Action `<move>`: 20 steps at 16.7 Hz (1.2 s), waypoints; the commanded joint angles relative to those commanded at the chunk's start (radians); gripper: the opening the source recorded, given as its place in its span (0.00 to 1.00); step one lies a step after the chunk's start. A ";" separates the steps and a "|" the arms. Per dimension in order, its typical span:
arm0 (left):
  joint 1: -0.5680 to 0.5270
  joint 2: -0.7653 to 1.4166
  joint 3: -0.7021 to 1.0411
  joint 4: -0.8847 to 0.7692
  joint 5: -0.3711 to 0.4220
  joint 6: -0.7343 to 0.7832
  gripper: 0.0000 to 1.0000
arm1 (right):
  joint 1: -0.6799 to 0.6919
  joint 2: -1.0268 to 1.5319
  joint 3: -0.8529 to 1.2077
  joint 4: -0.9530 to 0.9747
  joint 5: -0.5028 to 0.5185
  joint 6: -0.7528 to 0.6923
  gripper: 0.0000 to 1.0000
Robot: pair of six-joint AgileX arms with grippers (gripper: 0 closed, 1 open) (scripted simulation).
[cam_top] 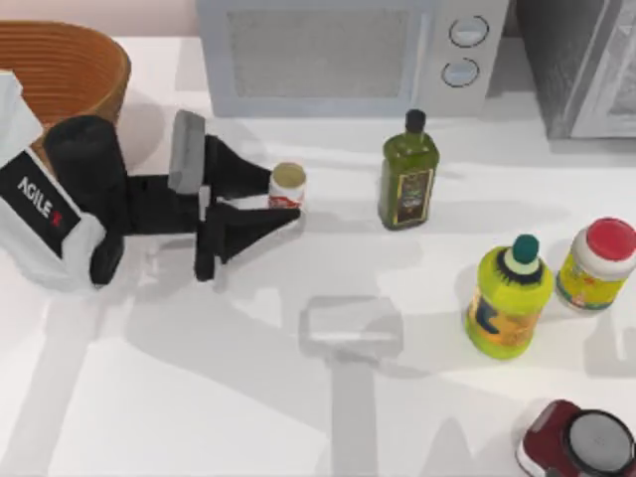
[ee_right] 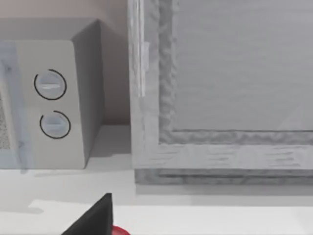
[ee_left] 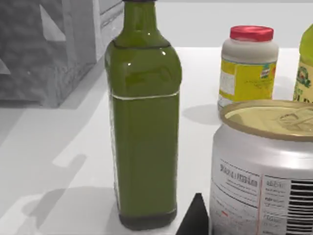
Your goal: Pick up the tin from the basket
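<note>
The left gripper's (cam_top: pixel 281 204) fingers (cam_top: pixel 253 227) were clamped on the tin (cam_top: pixel 287 185), held out over the counter (cam_top: pixel 199 397) clear of the basket (cam_top: pixel 70 65) at the far left corner, just beside the green bottle (cam_top: pixel 407 174).

Oil btl (cam_top: pixel 407 177) beside tin (cam_top: pixel 287 185).
</note>
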 joint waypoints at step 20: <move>0.020 0.112 0.051 0.055 0.074 -0.002 0.75 | 0.000 0.000 0.000 0.000 0.000 0.000 1.00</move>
